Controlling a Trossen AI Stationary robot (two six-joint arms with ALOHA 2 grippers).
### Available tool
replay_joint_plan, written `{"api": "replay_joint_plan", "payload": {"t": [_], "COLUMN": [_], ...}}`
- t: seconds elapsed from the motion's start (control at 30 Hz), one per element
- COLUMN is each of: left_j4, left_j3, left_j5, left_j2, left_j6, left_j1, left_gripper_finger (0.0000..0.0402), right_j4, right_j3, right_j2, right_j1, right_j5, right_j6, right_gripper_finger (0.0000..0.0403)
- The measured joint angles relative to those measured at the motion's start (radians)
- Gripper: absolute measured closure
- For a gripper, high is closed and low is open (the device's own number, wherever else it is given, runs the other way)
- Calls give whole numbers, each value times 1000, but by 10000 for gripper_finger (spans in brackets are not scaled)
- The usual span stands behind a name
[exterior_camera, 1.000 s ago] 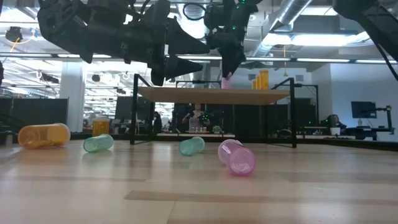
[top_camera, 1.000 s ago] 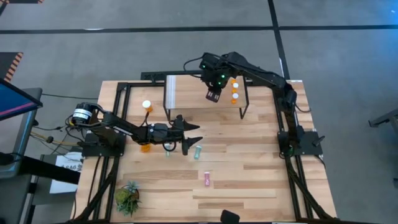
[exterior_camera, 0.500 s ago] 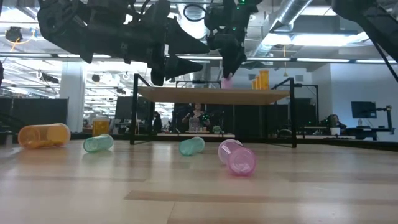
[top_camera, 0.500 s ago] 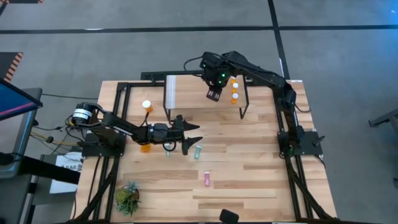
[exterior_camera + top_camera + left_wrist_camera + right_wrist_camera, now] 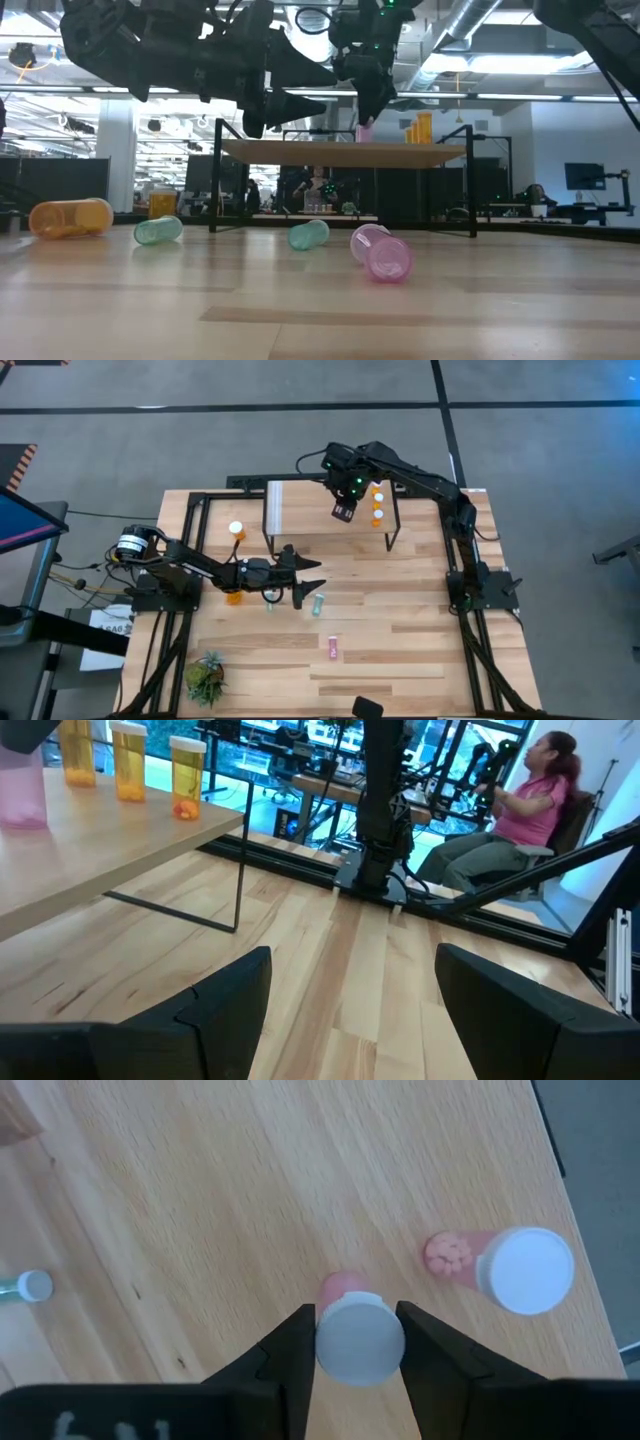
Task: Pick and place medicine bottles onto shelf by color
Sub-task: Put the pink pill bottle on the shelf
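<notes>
My right gripper (image 5: 342,511) is over the light-wood shelf (image 5: 310,510) and shut on a pink medicine bottle (image 5: 365,130). Orange bottles (image 5: 378,506) stand upright on the shelf beside it. My left gripper (image 5: 305,586) is open and empty above the table, near a teal bottle (image 5: 318,604). Lying on their sides on the table are an orange bottle (image 5: 70,217), two teal ones (image 5: 158,230) (image 5: 308,234) and a pink one (image 5: 382,253). One orange bottle (image 5: 237,530) stands upright on the table left of the shelf. My right gripper pinches the pink bottle's white cap (image 5: 360,1345) between its two fingers (image 5: 292,1355), coming from above and pointing down. The bottle is upright below the fingers, its base at the shelf top (image 5: 100,850); whether it rests on the shelf I cannot tell.
The shelf's pale translucent panel (image 5: 275,508) is at its left end, and its thin black legs (image 5: 240,860) stand on the table. A small green plant (image 5: 205,678) sits at the near left corner. A seated person (image 5: 520,810) shows beyond the table.
</notes>
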Motion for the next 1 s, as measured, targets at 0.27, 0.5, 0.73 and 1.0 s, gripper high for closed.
{"api": "replay_joint_plan", "payload": {"t": [0.27, 0.5, 0.73, 1.0], "left_j4": [0, 0, 0, -9], "left_j3": [0, 0, 0, 0], "left_j5": [1, 2, 2, 33], "left_j2": [0, 0, 0, 0], "left_j6": [0, 0, 1, 1], "left_j1": [0, 0, 0, 0], "left_gripper_finger": [129, 129, 129, 129], "right_j4": [5, -17, -79, -121], "right_j3": [0, 11, 128, 127], "right_j2": [0, 0, -2, -107], "right_j1": [0, 0, 0, 20], "right_j5": [0, 0, -2, -7], "right_j6": [23, 27, 60, 86], "right_gripper_finger": [197, 169, 168, 168]}}
